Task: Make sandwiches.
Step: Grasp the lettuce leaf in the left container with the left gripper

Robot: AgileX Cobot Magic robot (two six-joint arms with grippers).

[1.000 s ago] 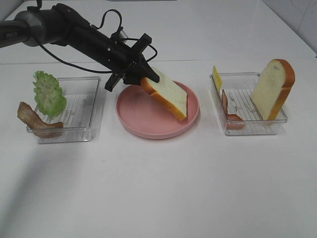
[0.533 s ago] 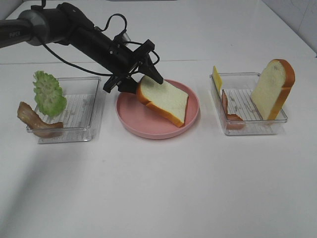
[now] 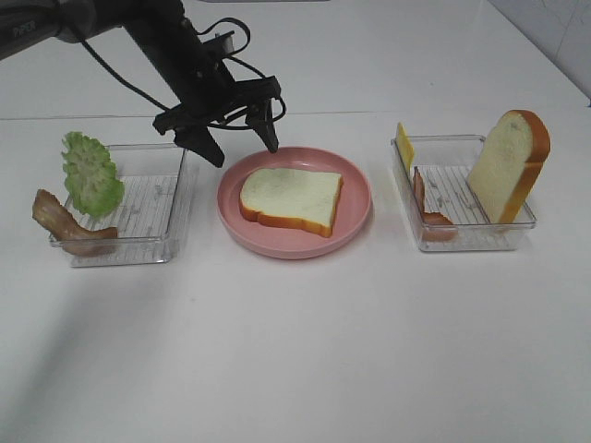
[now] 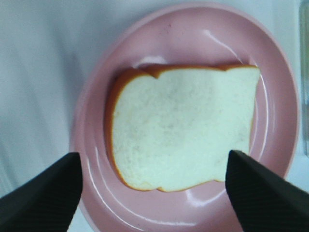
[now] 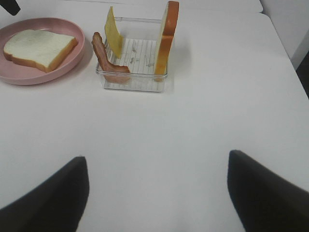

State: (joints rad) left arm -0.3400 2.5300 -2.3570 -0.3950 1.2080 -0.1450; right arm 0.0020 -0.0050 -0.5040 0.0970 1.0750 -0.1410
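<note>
One white table carries everything. The left gripper hangs above the far rim of the single pink plate, jaws spread wide and holding nothing; the right gripper (only its two dark fingers show, in its own wrist view) is likewise spread wide over bare table. Two clear trays flank the plate: the left tray and the right tray. Two bread slices: one flat slice lies on the plate, one upright slice leans in the right tray. One lettuce leaf stands at the left tray's outer edge. Two bacon strips: the left strip beside the lettuce, the right strip in the right tray. One cheese slice stands at that tray's far corner.
</note>
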